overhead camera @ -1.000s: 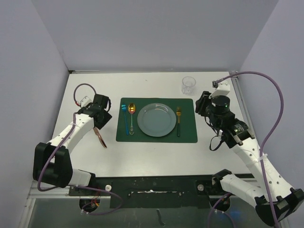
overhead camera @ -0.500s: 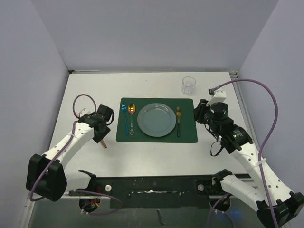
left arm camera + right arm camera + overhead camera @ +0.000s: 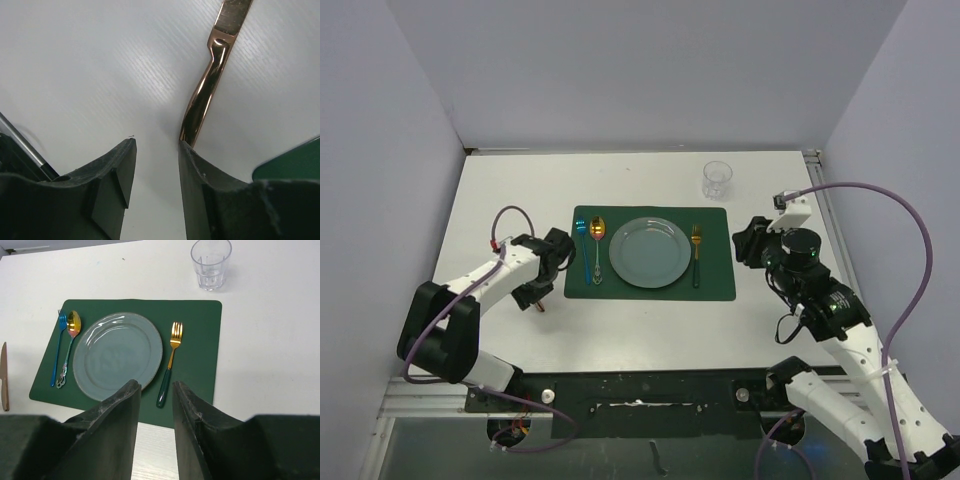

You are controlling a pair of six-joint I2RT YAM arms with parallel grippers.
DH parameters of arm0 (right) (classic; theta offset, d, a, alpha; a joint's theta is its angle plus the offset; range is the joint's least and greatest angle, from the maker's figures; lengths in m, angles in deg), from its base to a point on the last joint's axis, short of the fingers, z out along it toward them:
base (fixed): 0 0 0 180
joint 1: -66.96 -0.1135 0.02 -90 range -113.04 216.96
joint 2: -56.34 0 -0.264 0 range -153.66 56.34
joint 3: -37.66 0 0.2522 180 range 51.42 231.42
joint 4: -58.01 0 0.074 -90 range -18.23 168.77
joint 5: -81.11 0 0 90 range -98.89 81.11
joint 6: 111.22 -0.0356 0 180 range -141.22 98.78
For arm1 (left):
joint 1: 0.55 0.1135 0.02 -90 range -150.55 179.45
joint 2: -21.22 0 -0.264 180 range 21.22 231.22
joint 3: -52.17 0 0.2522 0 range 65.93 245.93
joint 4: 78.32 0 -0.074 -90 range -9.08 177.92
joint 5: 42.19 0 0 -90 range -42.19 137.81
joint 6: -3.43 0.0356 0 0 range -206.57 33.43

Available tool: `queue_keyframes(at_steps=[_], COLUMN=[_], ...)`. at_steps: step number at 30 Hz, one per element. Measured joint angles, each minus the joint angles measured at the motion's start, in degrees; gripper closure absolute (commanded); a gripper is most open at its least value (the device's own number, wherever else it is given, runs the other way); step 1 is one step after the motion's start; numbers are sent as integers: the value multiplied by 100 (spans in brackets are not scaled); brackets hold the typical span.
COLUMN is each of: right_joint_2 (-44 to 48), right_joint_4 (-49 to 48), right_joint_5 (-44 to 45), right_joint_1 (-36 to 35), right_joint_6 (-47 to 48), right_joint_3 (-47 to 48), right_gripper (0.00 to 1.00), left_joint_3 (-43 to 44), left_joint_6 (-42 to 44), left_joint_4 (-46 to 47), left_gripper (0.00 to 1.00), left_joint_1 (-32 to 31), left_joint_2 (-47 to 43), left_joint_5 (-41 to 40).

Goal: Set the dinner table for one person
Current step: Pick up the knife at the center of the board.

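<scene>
The left fingers (image 3: 112, 185) stand partly apart just above the tabletop (image 3: 650, 320), and the gap between them shows only bare white surface. A copper-coloured knife (image 3: 205, 95) lies flat on the white, and its near end runs right up to the tip of the finger at the right of the wrist view. It sits at that finger's inner edge rather than clamped between the two. Just beyond that finger a corner of the dark green placemat (image 3: 195, 335) shows, so the knife lies beside the mat's left edge, off the mat. The right fingers (image 3: 107, 425) are set narrow with nothing between them, raised over the near right part of the mat and looking down across it. On the placemat a grey-blue plate (image 3: 117, 355) sits in the middle. A gold fork with a dark green handle (image 3: 170, 360) lies just to its right. A gold spoon (image 3: 70, 340) and a blue fork (image 3: 56, 352) lie side by side just to its left. A clear empty glass (image 3: 210, 265) stands upright on the bare white beyond the mat's far right corner. The tabletop is the broad white surface under all of this, reaching from the arm bases to the far wall, with metal rail along its right and near edges.
</scene>
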Motion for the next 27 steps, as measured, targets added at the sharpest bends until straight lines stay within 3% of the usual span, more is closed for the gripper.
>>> queue_keyframes(at_steps=[12,27], right_joint_2=[505,763], right_joint_4=[321,321], right_joint_5=[-503,-881], right_joint_1=[0,0], right_joint_6=[160,210], right_joint_3=[2,2], right_gripper=[67,67], left_joint_3=[-636,-844], left_joint_6=[-542,-876], left_joint_4=[1067,1191], left_gripper=[62,62], left_joint_1=[-17,173], left_joint_2=[0,-267], left_joint_5=[660,739])
